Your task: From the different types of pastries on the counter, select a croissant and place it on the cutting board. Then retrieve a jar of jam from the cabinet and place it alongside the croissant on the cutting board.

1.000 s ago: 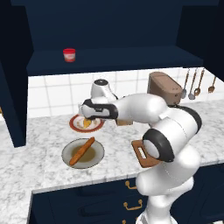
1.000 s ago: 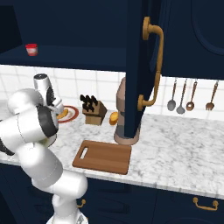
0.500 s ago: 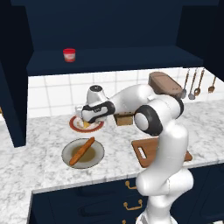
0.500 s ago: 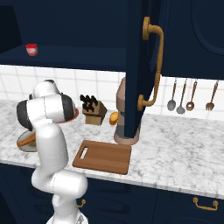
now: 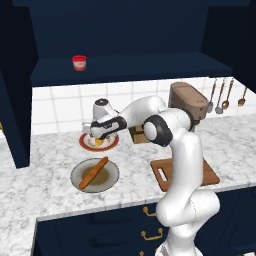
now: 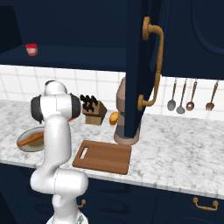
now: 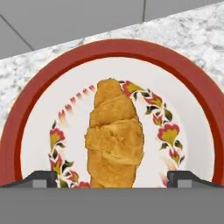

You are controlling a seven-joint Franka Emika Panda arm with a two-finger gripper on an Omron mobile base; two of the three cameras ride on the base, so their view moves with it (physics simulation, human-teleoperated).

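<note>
Two dark fingertips stand wide apart at the bottom of the hand view, so the gripper (image 7: 112, 178) is open and holds nothing, with the croissant (image 7: 114, 135) lying right between and just ahead of them. The pastry's long axis runs away from the hand, one tapered end pointing toward the tiled wall, so the fingers straddle its narrow width; I judge a straight descent and a squeeze would catch it across the middle. It rests in the centre of a red-rimmed flowered plate (image 7: 26, 109) on the marbled worktop (image 5: 45, 165). From the left base view the gripper (image 5: 102, 134) hovers over that plate, beside the dish holding the baguette (image 5: 94, 172). The cutting board (image 6: 103, 156) lies well apart to the robot's right, bare. The jar of jam (image 5: 79, 62) sits on the cabinet shelf.
</note>
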